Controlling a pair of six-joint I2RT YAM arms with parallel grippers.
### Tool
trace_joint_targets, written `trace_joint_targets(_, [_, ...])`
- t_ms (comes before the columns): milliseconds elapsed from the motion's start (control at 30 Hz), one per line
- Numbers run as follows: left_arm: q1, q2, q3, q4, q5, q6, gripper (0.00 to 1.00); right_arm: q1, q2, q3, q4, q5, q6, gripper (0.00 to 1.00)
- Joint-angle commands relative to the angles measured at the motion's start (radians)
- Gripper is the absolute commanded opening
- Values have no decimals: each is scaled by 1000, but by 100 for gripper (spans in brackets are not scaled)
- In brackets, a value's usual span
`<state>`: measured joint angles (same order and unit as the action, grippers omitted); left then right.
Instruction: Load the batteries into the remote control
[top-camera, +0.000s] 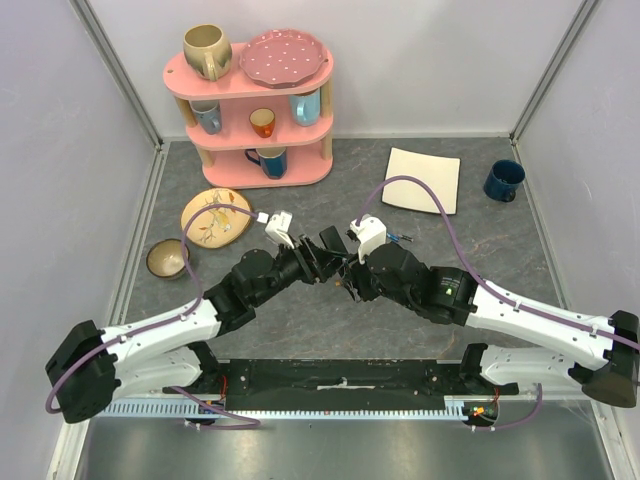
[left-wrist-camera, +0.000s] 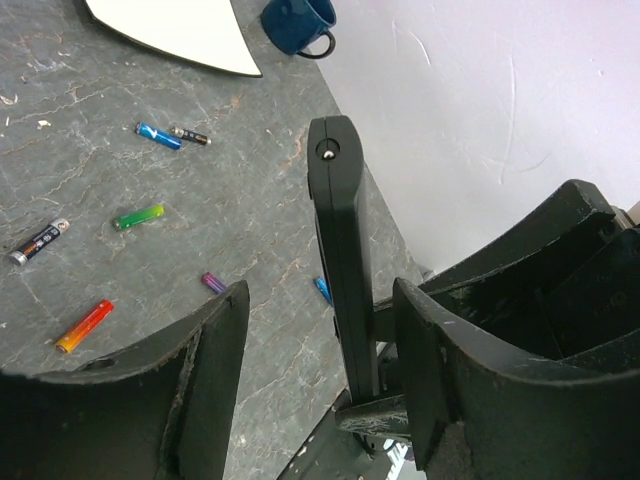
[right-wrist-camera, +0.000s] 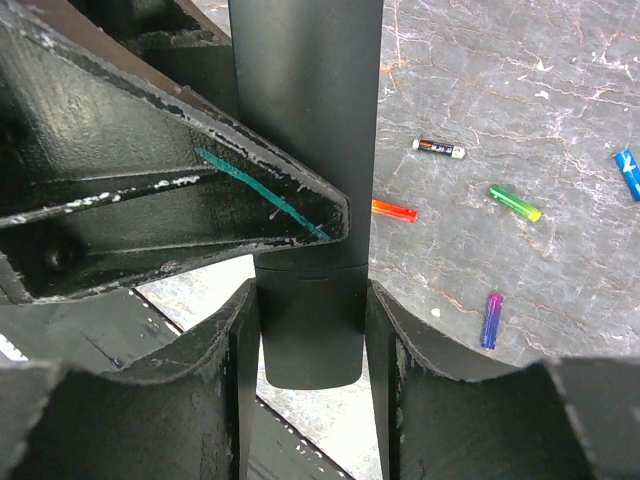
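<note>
The remote control (right-wrist-camera: 308, 150) is a slim black bar, held off the table where my two grippers meet in the top view (top-camera: 330, 243). My right gripper (right-wrist-camera: 312, 300) is shut on its lower end, one jaw on each side. My left gripper (left-wrist-camera: 320, 300) is open around the remote (left-wrist-camera: 340, 230), which stands edge-on nearer the right jaw with a wide gap to the left jaw. One left finger (right-wrist-camera: 200, 190) crosses in front of the remote. Several batteries lie loose on the grey table: green (left-wrist-camera: 138, 216), orange-red (left-wrist-camera: 84, 326), purple (left-wrist-camera: 214, 283), blue (left-wrist-camera: 158, 136) and black (left-wrist-camera: 40, 241).
A white square plate (top-camera: 423, 178) and a dark blue mug (top-camera: 503, 180) sit at the back right. A pink shelf (top-camera: 255, 110) with mugs and a plate stands at the back left. A floral plate (top-camera: 215, 215) and a small bowl (top-camera: 166, 258) lie to the left.
</note>
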<state>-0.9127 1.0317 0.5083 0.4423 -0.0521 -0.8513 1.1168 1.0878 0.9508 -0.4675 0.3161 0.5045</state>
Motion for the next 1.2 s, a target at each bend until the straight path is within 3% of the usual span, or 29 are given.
trace_joint_targets(0, [-9, 14, 25, 87, -43, -9, 64, 6, -16, 14, 46, 1, 17, 41])
trace_joint_targets(633, [-17, 56, 22, 121, -41, -6, 48, 11, -16, -1, 55, -3, 23, 42])
trace_joint_targets(733, [-17, 56, 19, 127, -43, -6, 40, 12, -17, -3, 55, -5, 23, 42])
trace_joint_targets(867, [-17, 51, 10, 137, -43, -6, 24, 14, -26, -10, 53, 0, 23, 43])
trace_joint_targets(1000, [-17, 50, 3, 142, -43, -11, 15, 12, -35, -20, 55, 0, 28, 45])
trace_joint_targets(1100, [-17, 47, 1, 144, -48, -12, 10, 14, -49, -26, 53, 0, 28, 55])
trace_joint_targets(1167, [-17, 44, -1, 144, -52, -14, 7, 12, -60, -24, 52, -11, 28, 68])
